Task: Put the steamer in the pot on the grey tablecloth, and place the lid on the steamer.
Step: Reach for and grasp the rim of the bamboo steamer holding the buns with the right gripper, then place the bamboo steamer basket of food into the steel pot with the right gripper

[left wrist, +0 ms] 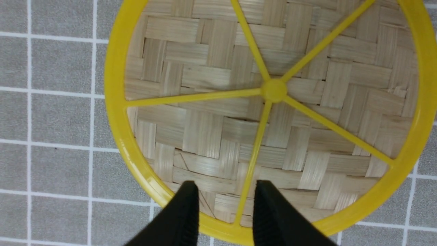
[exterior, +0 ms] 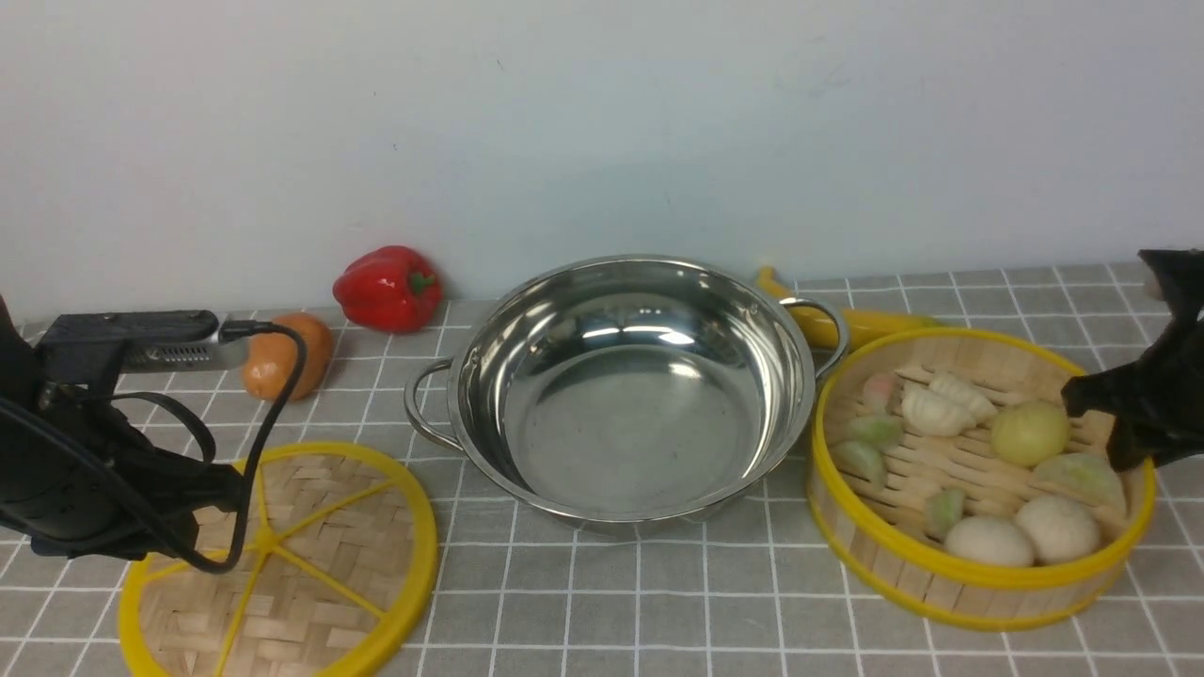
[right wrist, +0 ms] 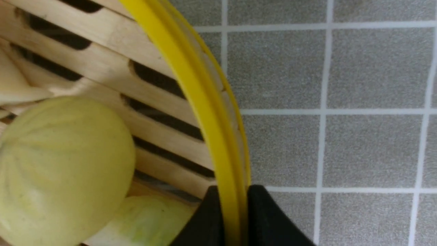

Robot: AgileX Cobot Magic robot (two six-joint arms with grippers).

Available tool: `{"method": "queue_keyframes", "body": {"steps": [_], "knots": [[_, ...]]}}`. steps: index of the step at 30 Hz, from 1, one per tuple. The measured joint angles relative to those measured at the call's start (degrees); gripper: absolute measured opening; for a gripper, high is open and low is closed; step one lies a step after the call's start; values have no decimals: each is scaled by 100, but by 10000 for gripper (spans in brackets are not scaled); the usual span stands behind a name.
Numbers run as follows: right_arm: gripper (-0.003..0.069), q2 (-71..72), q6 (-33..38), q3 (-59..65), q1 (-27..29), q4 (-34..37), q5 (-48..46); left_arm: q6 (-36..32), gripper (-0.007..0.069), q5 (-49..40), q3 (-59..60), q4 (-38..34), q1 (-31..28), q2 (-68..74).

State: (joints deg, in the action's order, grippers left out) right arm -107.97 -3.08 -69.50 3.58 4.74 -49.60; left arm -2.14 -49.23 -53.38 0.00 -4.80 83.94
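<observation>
Steamer (exterior: 978, 602): on grey tablecloth (exterior: 658, 602), right of pot (exterior: 621, 414); rim pinched by right gripper (right wrist: 232, 194).
Lid (exterior: 310, 527): flat, left of pot; left gripper (left wrist: 225, 191) over its rim, jaws parted.

We see a grey tablecloth (exterior: 658, 602) crossed by a thin white grid. The pot (exterior: 630, 442) is shiny silver. The lid (exterior: 320, 508) is a tan herringbone weave with a yellow rim and spokes. The steamer (exterior: 941, 588) has pale wooden slats and yellow rims, and holds white, yellowish and pale green buns (exterior: 988, 541). The pepper (exterior: 388, 287) is red with a green stem.
</observation>
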Motion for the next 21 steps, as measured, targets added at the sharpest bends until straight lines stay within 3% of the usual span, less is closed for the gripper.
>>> {"method": "queue_keyframes", "body": {"steps": [5, 14, 21], "knots": [[76, -11, -5, -153, 0, -79, -376, 0, 222, 0, 0, 0, 0, 0], [80, 313, 80, -1093, 0, -258, -2009, 0, 222, 0, 0, 0, 0, 0], [80, 788, 97, -1924, 0, -211, -2094, 0, 230, 0, 0, 0, 0, 0]]}}
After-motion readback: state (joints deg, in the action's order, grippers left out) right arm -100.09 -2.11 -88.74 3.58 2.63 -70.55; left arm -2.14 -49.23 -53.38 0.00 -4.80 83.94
